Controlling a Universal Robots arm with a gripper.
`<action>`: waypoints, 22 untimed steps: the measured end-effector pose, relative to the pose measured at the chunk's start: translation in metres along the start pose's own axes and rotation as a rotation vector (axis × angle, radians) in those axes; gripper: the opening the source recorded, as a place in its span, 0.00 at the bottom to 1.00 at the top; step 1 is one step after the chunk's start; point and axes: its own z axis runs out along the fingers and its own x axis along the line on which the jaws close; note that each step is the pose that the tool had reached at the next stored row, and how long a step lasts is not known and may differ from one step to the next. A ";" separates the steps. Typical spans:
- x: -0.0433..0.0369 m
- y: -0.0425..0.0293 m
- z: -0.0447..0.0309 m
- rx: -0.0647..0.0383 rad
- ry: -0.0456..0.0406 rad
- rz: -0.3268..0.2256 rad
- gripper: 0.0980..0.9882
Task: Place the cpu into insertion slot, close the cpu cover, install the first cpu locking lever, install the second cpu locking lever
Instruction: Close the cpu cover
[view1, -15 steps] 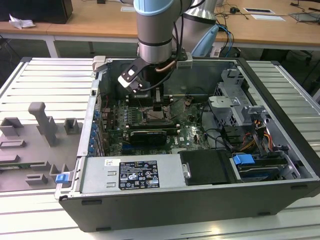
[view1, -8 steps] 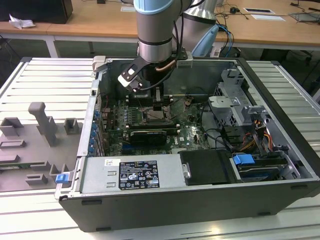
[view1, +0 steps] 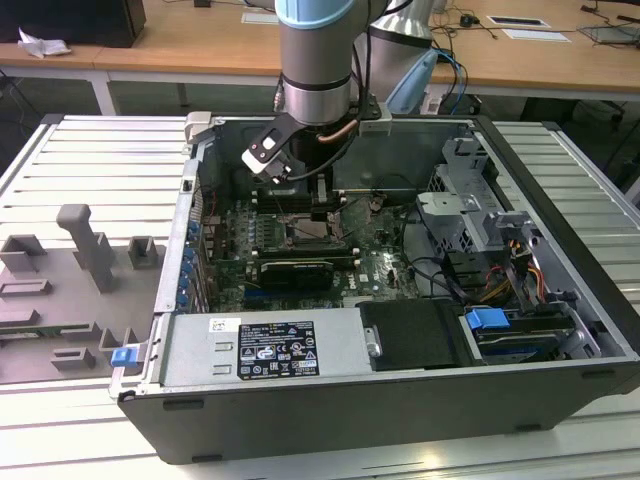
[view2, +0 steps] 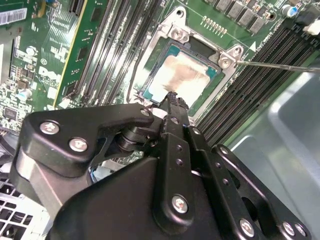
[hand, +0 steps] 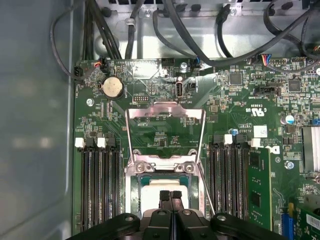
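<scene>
**Chip seated, cover up: closing it cleanly**

The small, flat, pale silver-beige cpu (view2: 189, 75) lies inside the square dark insertion slot (view2: 176, 31) with its silver metal rim, and looks level in both wrist views. The thin silver cpu cover (hand: 165, 108), a square frame with a central window, stands hinged open at the slot's far edge; the green circuit board (hand: 240, 100) shows through the window. The black gripper (hand: 170, 194) has its two fingers pressed together with nothing between them, tips over the cpu's near edge; whether they touch it I cannot tell. A thin silver locking lever (hand: 205, 190) stands free beside the slot, unlatched.

Judged from this, the step in hand is the cover. To do it well, the closed fingers should act as a blunt pusher on the frame's metal rail, never on the chip's face; the push should follow the hinge's arc, gently, so the plate lands flat; the lever rod must not get trapped under the frame; a tilted chip would be the main risk.

Long black memory slots (hand: 100, 185) flank the slot on both sides; a round silver coin battery (hand: 112, 88) sits beyond the cover; the dark computer case (view1: 560, 200) encloses everything.

White silk-screen lettering dots the board; a black-and-white label (view1: 275, 350) on the grey power-supply housing carries dense print; I leave both unread.
</scene>
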 end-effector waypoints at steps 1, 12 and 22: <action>0.0000 0.0003 0.0000 0.000 -0.0001 0.000 0.01; 0.0001 0.0050 0.0004 0.000 0.0000 0.000 0.01; 0.0001 0.0102 0.0009 0.001 -0.0001 0.000 0.01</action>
